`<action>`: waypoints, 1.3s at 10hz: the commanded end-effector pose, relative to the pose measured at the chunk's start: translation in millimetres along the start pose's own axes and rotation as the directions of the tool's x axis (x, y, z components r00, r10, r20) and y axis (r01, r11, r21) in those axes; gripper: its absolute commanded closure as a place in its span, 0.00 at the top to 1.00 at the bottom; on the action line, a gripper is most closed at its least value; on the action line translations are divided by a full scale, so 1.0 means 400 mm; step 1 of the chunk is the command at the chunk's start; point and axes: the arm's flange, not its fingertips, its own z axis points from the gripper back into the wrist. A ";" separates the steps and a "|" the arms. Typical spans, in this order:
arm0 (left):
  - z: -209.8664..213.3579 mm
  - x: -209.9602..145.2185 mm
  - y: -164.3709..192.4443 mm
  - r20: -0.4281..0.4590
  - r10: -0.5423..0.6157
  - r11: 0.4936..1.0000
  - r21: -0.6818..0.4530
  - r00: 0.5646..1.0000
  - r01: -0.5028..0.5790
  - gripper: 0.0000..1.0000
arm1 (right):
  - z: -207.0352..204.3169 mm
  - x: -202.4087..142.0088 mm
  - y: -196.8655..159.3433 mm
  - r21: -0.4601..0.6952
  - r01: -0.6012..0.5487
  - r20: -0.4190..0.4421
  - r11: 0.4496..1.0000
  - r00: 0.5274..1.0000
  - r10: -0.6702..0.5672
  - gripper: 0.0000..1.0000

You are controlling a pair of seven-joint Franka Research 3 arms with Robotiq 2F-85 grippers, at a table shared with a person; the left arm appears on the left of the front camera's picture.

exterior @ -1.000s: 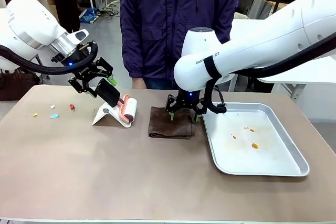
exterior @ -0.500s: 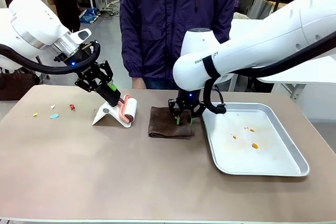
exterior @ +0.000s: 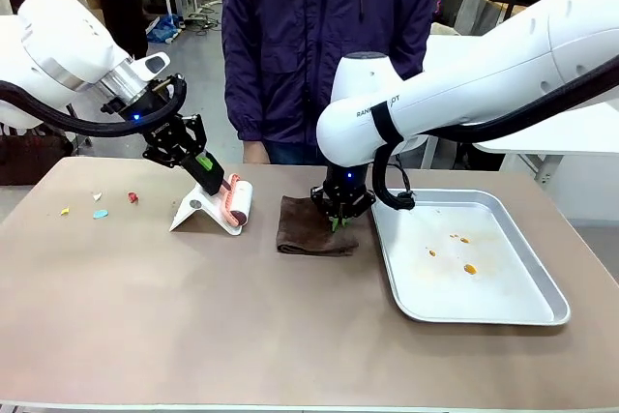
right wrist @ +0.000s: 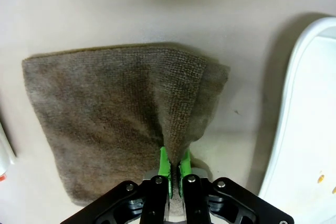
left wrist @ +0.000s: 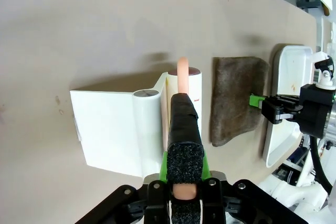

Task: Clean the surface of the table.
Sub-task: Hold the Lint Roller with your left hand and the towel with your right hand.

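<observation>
While the table [exterior: 193, 316] is bearing the metal tray [exterior: 484, 320], the right gripper [exterior: 337, 221] is pinching the brown cloth [exterior: 302, 231] just beside the tray; farther from it, the left gripper [exterior: 217, 184] is clamping the handle of the lint roller [exterior: 238, 206].

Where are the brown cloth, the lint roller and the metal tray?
brown cloth [exterior: 305, 231], front view, on its flat left half.
lint roller [exterior: 240, 202], front view, on the white roll.
metal tray [exterior: 493, 292], front view, on its bare floor near the front rim.
</observation>
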 end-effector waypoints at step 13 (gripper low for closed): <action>0.169 -0.102 0.061 0.124 -0.085 0.965 -0.236 0.989 0.112 0.00 | 0.081 -0.056 -0.249 0.792 -0.033 0.052 0.610 0.999 -0.015 0.00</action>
